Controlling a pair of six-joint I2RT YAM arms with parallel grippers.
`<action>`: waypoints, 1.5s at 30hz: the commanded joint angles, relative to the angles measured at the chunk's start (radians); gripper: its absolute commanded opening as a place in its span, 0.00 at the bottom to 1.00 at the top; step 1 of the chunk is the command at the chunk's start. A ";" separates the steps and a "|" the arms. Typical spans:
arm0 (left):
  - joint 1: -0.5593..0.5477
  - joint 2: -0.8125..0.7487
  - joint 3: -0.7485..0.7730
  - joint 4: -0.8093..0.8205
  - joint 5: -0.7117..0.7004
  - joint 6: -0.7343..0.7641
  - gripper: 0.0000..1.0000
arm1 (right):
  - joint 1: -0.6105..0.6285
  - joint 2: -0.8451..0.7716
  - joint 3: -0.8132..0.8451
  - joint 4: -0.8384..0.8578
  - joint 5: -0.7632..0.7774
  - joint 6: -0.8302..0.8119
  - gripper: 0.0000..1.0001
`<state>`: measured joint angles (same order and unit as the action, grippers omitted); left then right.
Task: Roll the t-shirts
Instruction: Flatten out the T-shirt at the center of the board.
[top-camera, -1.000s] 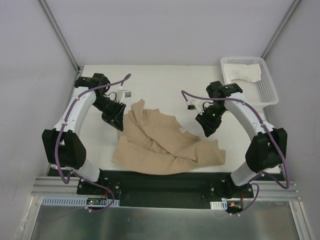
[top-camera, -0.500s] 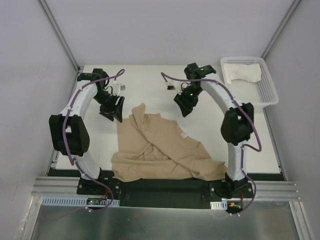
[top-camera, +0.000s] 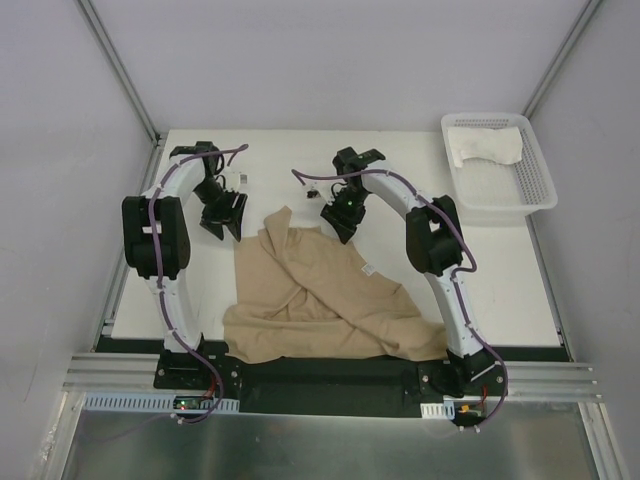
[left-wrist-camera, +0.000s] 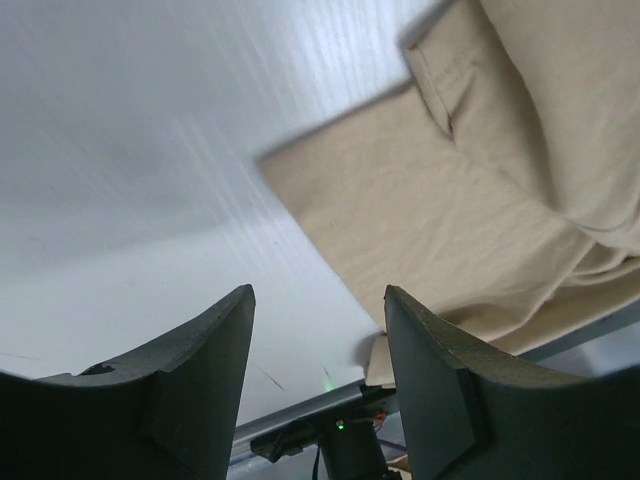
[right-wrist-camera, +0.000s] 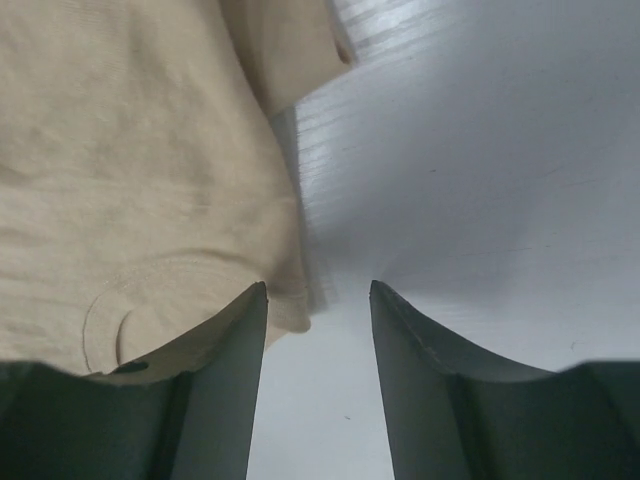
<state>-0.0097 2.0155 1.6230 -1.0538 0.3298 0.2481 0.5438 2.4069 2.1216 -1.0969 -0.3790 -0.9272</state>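
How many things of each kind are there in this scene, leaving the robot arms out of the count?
Baskets: 1, a white plastic mesh basket.
T-shirts: 2, a tan cloth t-shirt crumpled on the white table and a white cloth t-shirt inside the basket.
Total: 3.

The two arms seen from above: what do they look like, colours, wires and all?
Both the left arm and right arm are white curved tubes with bulky black joints, each trailing a purple cable. Their fingers are dark, tapered wedges.
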 joint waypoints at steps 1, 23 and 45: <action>-0.001 0.069 0.099 0.008 -0.075 -0.027 0.55 | 0.019 0.021 0.028 -0.020 0.052 0.008 0.46; -0.003 0.203 0.018 0.032 0.052 0.063 0.36 | 0.004 -0.029 -0.112 -0.058 0.034 0.099 0.38; -0.045 0.175 0.021 0.218 -0.176 -0.070 0.36 | 0.007 -0.035 -0.123 -0.060 0.031 0.108 0.39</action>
<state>-0.0406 2.1784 1.6417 -1.0019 0.2714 0.1673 0.5476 2.3756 2.0319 -1.0779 -0.3531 -0.8379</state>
